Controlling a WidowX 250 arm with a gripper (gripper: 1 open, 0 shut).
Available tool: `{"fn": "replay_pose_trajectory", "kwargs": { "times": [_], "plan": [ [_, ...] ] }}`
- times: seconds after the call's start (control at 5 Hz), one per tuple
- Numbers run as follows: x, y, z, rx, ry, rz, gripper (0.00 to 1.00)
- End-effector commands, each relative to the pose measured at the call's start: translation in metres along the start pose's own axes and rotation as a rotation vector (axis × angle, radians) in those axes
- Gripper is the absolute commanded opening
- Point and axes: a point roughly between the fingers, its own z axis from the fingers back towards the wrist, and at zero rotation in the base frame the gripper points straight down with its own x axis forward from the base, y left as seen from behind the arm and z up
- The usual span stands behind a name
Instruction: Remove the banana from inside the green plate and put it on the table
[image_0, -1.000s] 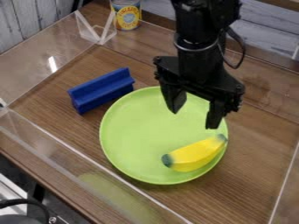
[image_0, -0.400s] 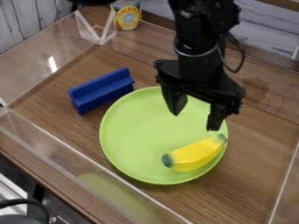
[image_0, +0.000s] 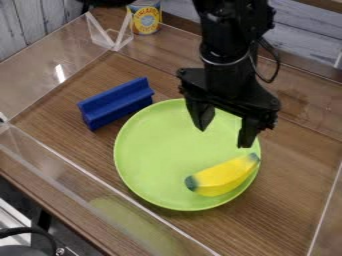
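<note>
One view: a camera looking down at an angle on the whole scene.
Bench (image_0: 54, 95): brown wood grain with dark streaks, bare around the plate.
Walls (image_0: 34, 170): clear acrylic sheets border the bench on the near and left sides; they catch pale glare.
Room: beyond the far wall stands a small yellow-labelled container (image_0: 144, 16); the rest of the background is too cropped to make out.
Block (image_0: 115, 103): blue, rectangular, lying on the bench just left of the plate, apart from it.
Plate (image_0: 154, 150): large, round, lime green, shallow raised rim, flat on the bench.
Banana (image_0: 223, 177): small, yellow, gently curved, smooth like plastic, with a dark green tip at its lower-left end; it lies inside the plate, near the right rim, much shorter than the plate is wide.
Pincer (image_0: 225, 124): black, pointing straight down over the right half of the plate, jaws spread wide with nothing between them; it hangs above the banana's upper end, and no contact shows.
Change since a second ago: none to speak of; arm, banana, plate and block sit just as they did.
</note>
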Motion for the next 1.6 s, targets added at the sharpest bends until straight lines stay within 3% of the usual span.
{"fn": "replay_pose_trajectory", "kwargs": {
  "times": [0.0,0.8,1.4],
  "plan": [
    [0.004,0.000,0.002,0.003,-0.023,-0.003,1.00],
    [0.006,0.003,-0.001,0.011,-0.032,0.008,1.00],
    [-0.010,-0.003,-0.024,0.008,-0.006,0.012,1.00]
  ]
}}
